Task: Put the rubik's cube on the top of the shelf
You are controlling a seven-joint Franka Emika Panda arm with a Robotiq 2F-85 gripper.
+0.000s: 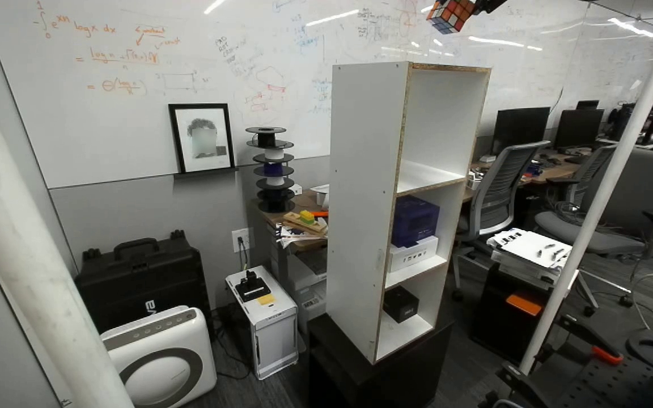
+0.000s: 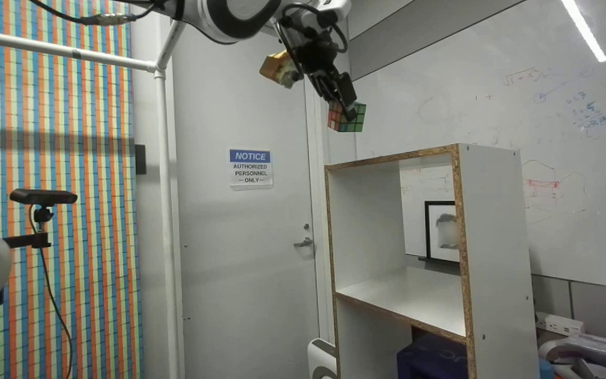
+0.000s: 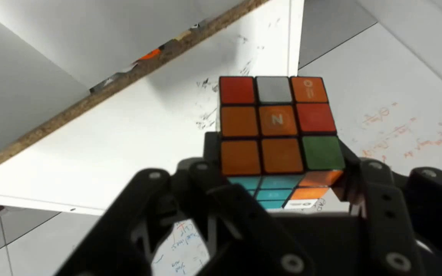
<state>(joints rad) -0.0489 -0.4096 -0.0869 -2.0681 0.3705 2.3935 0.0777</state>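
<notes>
1. Wrist view, right of centre: my gripper (image 3: 280,155) is closed on the rubik's cube (image 3: 276,120), pinching opposite sides.
2. The cube (image 1: 452,15) hangs above the shelf (image 1: 360,198) in both exterior views, apart from it — not yet placed.
3. I should centre it over the top board (image 3: 102,145), well inside the chipboard edge (image 3: 136,72) (that one crosses the frame's upper left).
4. Then level it, lower slowly, and let go only once it sits flat — no dropping.

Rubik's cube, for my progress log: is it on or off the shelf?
Off: the pincer holds the cube; both exterior views show a gap between cube and shelf.
</notes>
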